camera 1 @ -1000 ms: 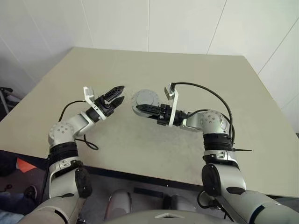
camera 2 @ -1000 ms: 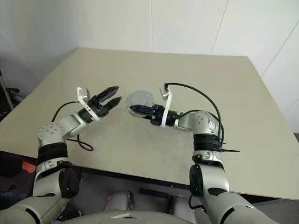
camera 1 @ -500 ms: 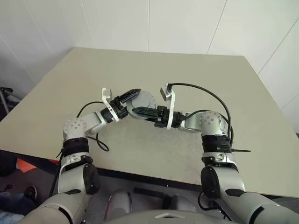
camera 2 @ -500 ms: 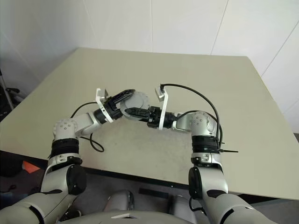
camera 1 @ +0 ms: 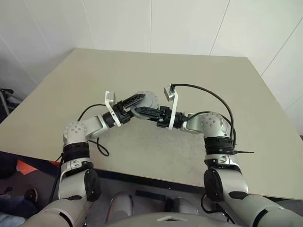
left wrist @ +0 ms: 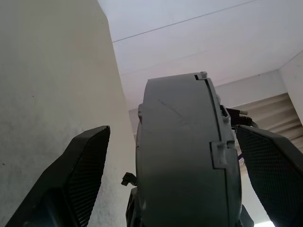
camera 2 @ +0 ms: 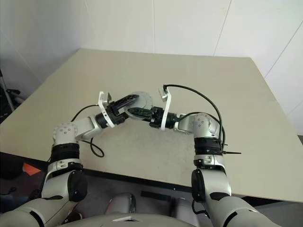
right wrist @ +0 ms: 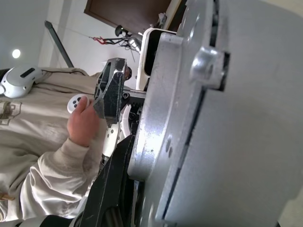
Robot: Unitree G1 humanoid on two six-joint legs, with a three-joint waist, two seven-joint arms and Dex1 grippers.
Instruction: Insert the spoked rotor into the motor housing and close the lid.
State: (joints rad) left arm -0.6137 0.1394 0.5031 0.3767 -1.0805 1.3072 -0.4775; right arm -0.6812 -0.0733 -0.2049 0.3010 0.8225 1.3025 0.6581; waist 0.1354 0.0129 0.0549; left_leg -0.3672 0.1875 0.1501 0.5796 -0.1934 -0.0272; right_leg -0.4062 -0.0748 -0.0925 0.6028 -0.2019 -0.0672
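housing (camera 1: 146, 100) between left gripper (camera 1: 133, 100) | right gripper (camera 1: 142, 111) (above table (camera 1: 199, 85))

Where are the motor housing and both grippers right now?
motor housing (camera 1: 147, 99), left eye view, round face.
left gripper (left wrist: 171, 131), left wrist view, midway between fingertips.
right gripper (camera 1: 140, 111), left eye view, midway between fingertips.

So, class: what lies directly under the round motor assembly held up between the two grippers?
Under the motor assembly there is bare table; it is held in the air by the right gripper, with the left gripper straddling it, jaws open. Its inside is covered, so rotor and windings cannot be seen.
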